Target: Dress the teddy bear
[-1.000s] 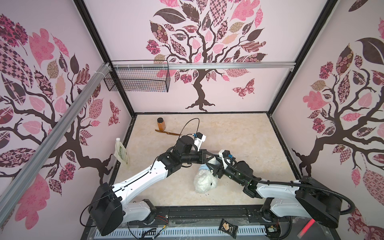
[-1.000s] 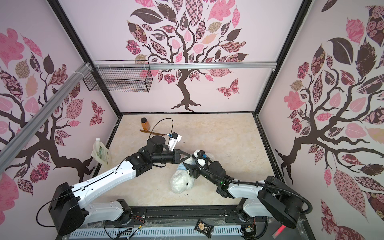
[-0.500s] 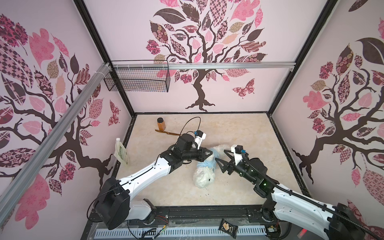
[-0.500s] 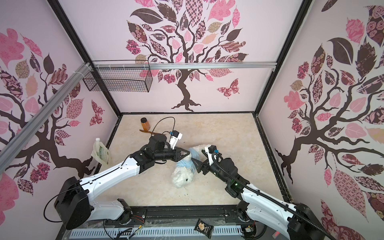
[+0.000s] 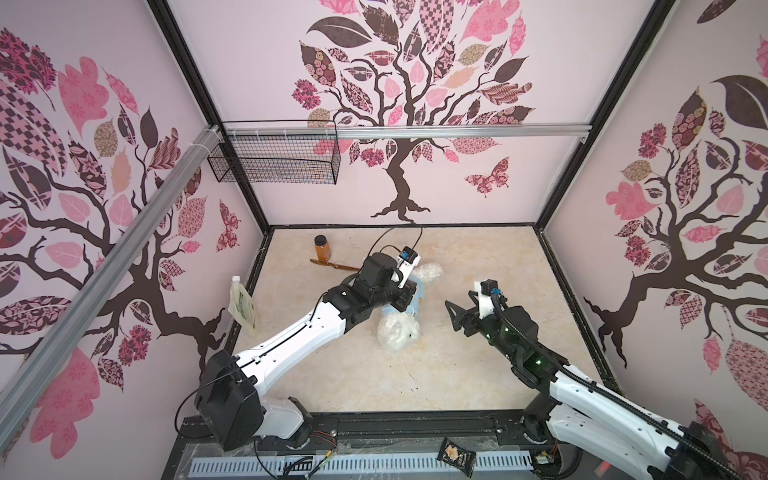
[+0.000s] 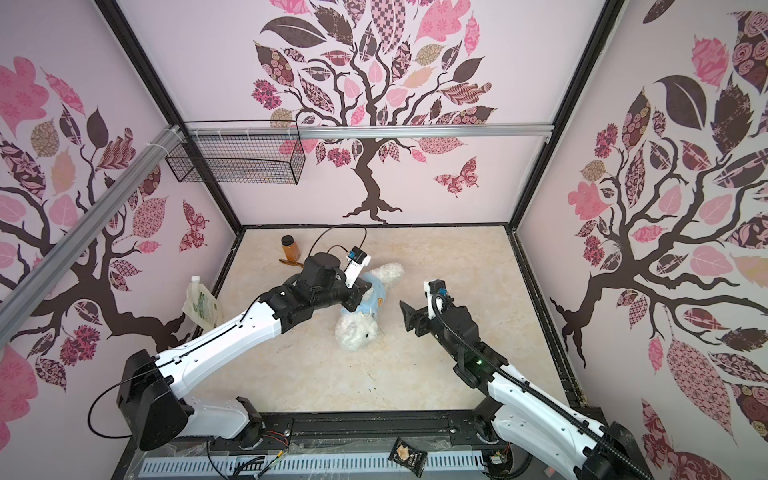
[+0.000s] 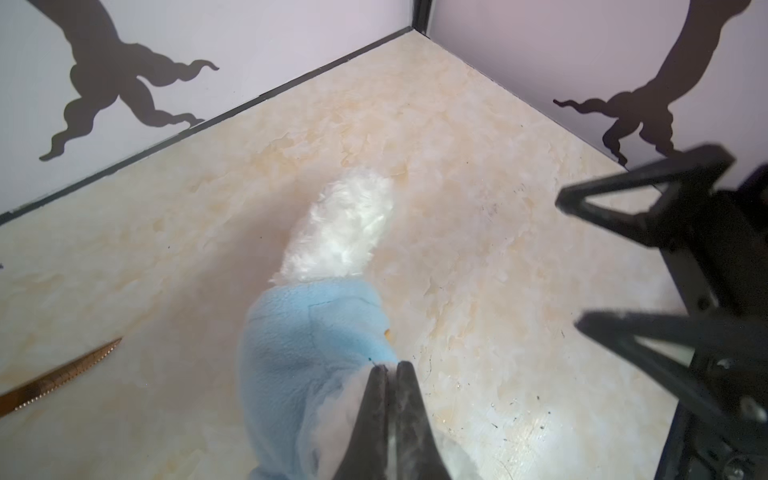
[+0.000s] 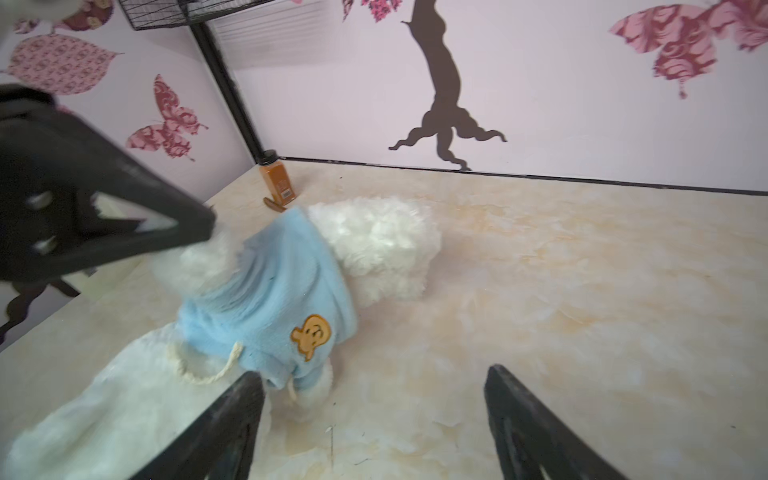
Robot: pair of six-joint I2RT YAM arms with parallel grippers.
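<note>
The white fluffy teddy bear point(image 5: 395, 334) point(image 6: 357, 332) lies mid-table with its head toward the front and its legs point(image 7: 349, 232) toward the back. A light blue shirt point(image 8: 270, 291) with an orange bear patch covers its torso. My left gripper point(image 7: 388, 368) point(image 5: 409, 297) sits over the torso, jaws shut together on the shirt's edge. To the right of the bear, my right gripper point(image 8: 374, 376) point(image 5: 452, 316) point(image 6: 406, 318) stands wide open and clear of it, with only bare table between its fingers.
A spice jar point(image 5: 322, 246) and a brown knife point(image 5: 332, 264) lie at the back left, just behind the left arm. A wire basket point(image 5: 274, 160) hangs on the back wall. A pouch point(image 5: 243, 305) leans by the left wall. A dark packet point(image 5: 455, 453) lies on the front rail.
The right gripper has drawn back to the right, away from the bear, and opened wider. The left gripper stayed shut and moved the bear toward the back of the table.
</note>
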